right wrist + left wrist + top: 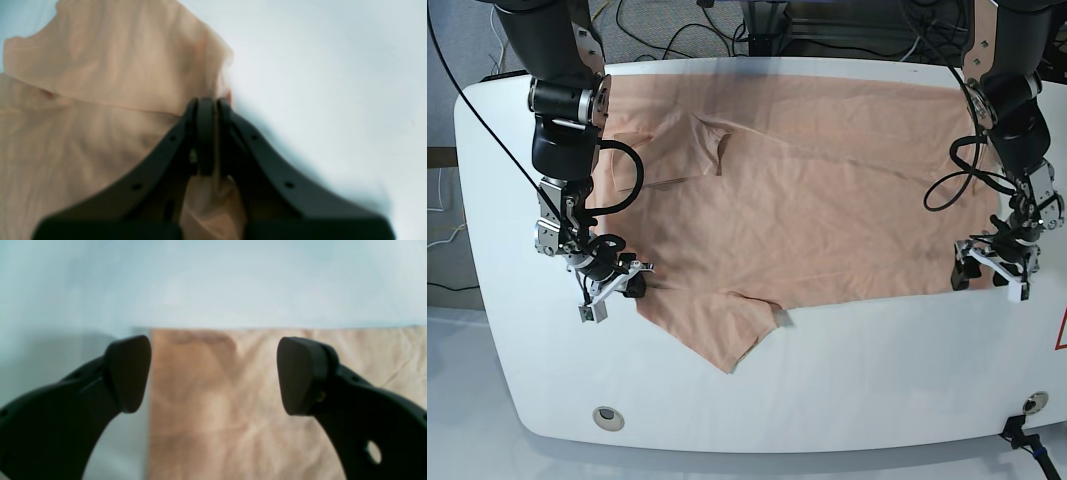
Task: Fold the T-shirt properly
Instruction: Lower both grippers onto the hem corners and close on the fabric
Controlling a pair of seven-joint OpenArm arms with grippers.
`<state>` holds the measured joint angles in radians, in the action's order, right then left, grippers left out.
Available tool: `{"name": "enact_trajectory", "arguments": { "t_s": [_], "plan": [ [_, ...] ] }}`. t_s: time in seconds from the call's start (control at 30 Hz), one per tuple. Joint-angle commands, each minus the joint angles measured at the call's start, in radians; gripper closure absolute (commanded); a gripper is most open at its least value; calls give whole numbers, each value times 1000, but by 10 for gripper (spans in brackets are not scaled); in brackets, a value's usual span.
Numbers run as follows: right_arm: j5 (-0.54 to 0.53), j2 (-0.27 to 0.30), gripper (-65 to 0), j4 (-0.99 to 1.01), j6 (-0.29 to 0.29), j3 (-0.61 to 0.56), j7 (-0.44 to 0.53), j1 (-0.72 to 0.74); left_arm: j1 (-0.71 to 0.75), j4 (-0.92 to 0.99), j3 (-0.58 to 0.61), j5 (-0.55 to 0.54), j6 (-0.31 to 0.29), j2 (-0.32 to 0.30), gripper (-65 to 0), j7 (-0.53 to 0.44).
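Note:
The pale peach T-shirt (pixel 827 200) lies spread over the white table (pixel 877 380), one sleeve folded over near the back left and the other pointing toward the front. My right gripper (pixel 206 105) is shut on the T-shirt (pixel 100 83) at its edge, and cloth bunches under the jaws. In the base view the right gripper (pixel 622 283) sits at the shirt's left side by the front sleeve. My left gripper (pixel 213 375) stands open over a straight-edged corner of the T-shirt (pixel 217 413), holding nothing. In the base view the left gripper (pixel 987 280) hovers at the shirt's right front corner.
Black cables (pixel 727 30) trail on the floor behind the table. A round hole (pixel 607 415) sits near the table's front left, another hole (pixel 1030 403) near the front right. A loose cable loop (pixel 952 185) hangs from the arm on the right.

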<state>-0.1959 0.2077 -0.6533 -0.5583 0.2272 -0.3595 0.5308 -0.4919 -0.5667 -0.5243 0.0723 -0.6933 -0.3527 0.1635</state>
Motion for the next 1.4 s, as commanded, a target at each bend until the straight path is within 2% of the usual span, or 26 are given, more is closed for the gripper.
{"name": "enact_trajectory", "arguments": {
  "t_s": [0.0, 0.2, 0.43, 0.53, 0.73, 1.07, 1.2, 1.27, 1.3, 1.37],
  "plan": [
    [-9, 8, -25, -15, -7, 1, 14, 28, -32, -8, 0, -22, 30, -18, -552, -32],
    [-9, 8, -25, -15, -7, 1, 14, 21, -27, -5, -1, 7, 94, -18, -552, -58],
    [-9, 8, -25, -15, -7, 1, 14, 21, -27, -5, -1, 36, 99, -18, -552, -58],
    [-9, 8, -25, -15, -7, 1, 14, 21, -27, -3, -1, 36, 131, -16, -552, -58],
    [-9, 8, -25, -15, -7, 1, 14, 21, -26, -2, -1, 36, 129, -7, -552, -55],
    [-9, 8, -23, -15, -7, 1, 14, 21, -11, -2, -1, 36, 126, 45, -552, -54],
    [-9, 8, -23, -15, -7, 1, 14, 18, 2, -8, -1, 36, 57, 60, -551, -54],
    [-9, 9, -23, -16, -7, 1, 15, 5, 2, -11, -1, 36, 48, 67, -551, -54],
    [-9, 11, -23, -16, -7, 1, 15, 4, 2, -11, -1, 36, 48, 67, -547, -54],
    [-9, 11, -23, -16, -7, 1, 15, 2, 2, -11, -1, 33, 48, 67, -481, -57]
  ]
}}
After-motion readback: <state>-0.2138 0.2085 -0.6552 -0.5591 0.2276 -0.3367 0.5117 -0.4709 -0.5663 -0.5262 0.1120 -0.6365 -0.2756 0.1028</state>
